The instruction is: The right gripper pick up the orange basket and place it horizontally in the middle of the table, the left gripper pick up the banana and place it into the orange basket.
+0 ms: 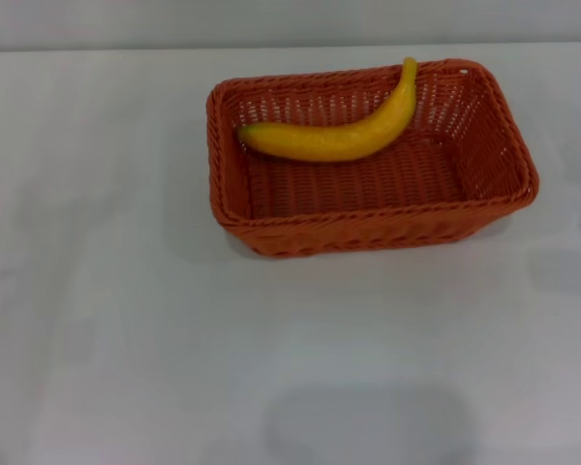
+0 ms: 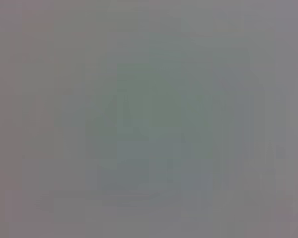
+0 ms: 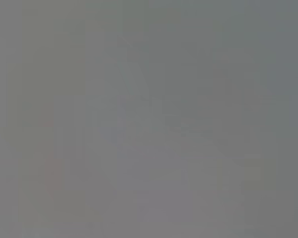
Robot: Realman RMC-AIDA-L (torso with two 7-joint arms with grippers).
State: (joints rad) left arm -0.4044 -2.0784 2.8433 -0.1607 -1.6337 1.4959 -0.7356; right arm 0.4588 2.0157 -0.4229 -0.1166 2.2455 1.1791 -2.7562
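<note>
The orange basket (image 1: 368,228) sits lengthwise across the white table (image 1: 126,320), a little right of centre and toward the far side in the head view. Inside it lies the yellow banana (image 1: 339,136), along the far wall, with its stem tip resting up on the far rim. Neither gripper appears in the head view. Both wrist views show only a plain grey field with no object or finger to make out.
Bare white tabletop surrounds the basket on the left, in front and on the right. The table's far edge runs just behind the basket. A faint grey shadow (image 1: 368,421) lies on the near part of the table.
</note>
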